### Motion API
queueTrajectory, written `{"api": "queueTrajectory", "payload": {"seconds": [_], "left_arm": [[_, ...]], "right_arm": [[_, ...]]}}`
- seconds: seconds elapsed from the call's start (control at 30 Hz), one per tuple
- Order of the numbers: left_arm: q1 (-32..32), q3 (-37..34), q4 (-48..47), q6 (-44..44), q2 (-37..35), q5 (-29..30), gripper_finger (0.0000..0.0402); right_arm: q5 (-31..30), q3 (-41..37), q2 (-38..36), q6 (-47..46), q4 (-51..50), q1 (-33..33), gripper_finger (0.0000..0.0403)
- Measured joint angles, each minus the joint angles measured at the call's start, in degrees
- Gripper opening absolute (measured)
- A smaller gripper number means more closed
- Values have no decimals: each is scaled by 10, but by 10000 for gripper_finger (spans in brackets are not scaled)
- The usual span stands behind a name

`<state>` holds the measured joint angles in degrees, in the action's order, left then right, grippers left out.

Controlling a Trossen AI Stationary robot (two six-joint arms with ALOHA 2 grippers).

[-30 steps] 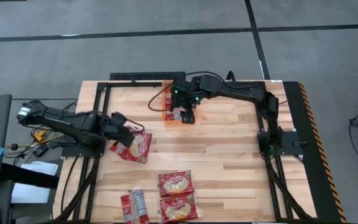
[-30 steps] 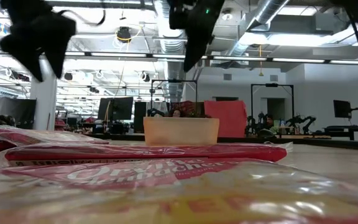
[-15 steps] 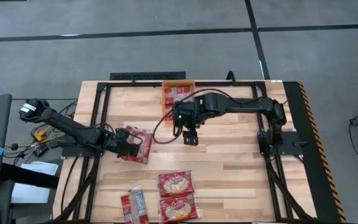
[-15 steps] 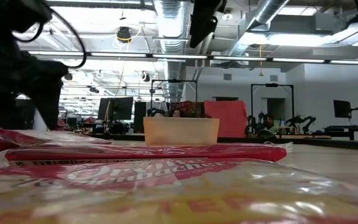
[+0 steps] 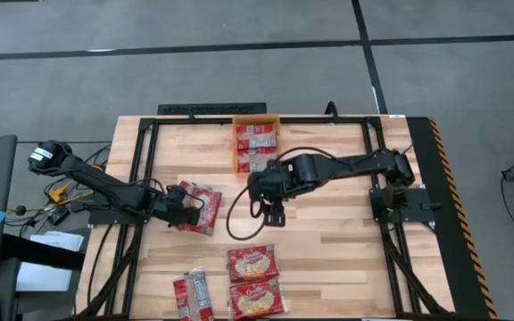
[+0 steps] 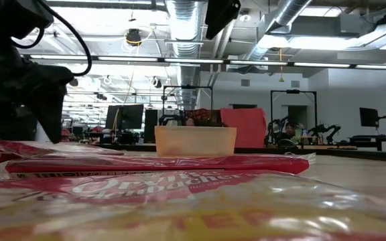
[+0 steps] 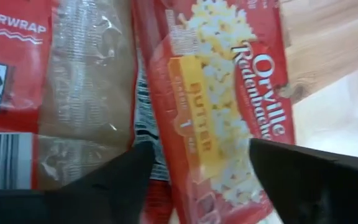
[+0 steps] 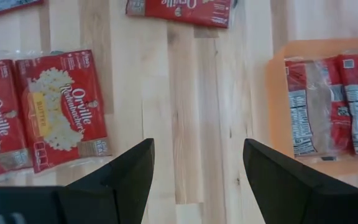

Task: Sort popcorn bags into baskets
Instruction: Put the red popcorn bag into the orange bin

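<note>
A small pile of red popcorn bags (image 5: pixel 203 207) lies at the table's left. My left gripper (image 5: pixel 184 209) is low over it and open. In the left wrist view its fingers stand on either side of a face-up bag (image 7: pixel 222 106), next to a bag showing its grey back (image 7: pixel 86 93). The orange basket (image 5: pixel 239 152) at the far edge holds two bags back-up (image 8: pixel 328 106). My right gripper (image 5: pixel 271 212) is open above bare wood at mid table, holding nothing. Three more bags lie by the near edge (image 5: pixel 252 264). My left gripper comes down on the pile from above with its open fingers (image 7: pixel 110 186) astride the face-up bag's lower end (image 7: pixel 210 168). I cannot tell whether the fingers touch the bag. The bag lies flat on the pile.
Black frame rails (image 5: pixel 141 169) run along the table's left, right and far sides. Bare wood (image 5: pixel 328 232) lies between the right gripper and the table's right side. In the low view a bag (image 6: pixel 179 194) fills the foreground.
My right gripper has moved from over the basket toward the near edge, to mid table, staying open. My left gripper has gone down and toward the near edge onto the pile of bags, then held there.
</note>
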<state>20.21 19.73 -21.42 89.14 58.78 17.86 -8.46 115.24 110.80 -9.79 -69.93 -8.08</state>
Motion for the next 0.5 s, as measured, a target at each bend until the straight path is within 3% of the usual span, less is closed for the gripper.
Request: {"api": "queueTrajectory", "payload": {"seconds": [0.3,0.5], "left_arm": [[0,-1,22,-7,10,23,24],[0,-2,111,-1,9,52,12]], "right_arm": [[-7,0,0,-92,-3,-29,269],[-26,0,0,-201,8,-45,269]]}}
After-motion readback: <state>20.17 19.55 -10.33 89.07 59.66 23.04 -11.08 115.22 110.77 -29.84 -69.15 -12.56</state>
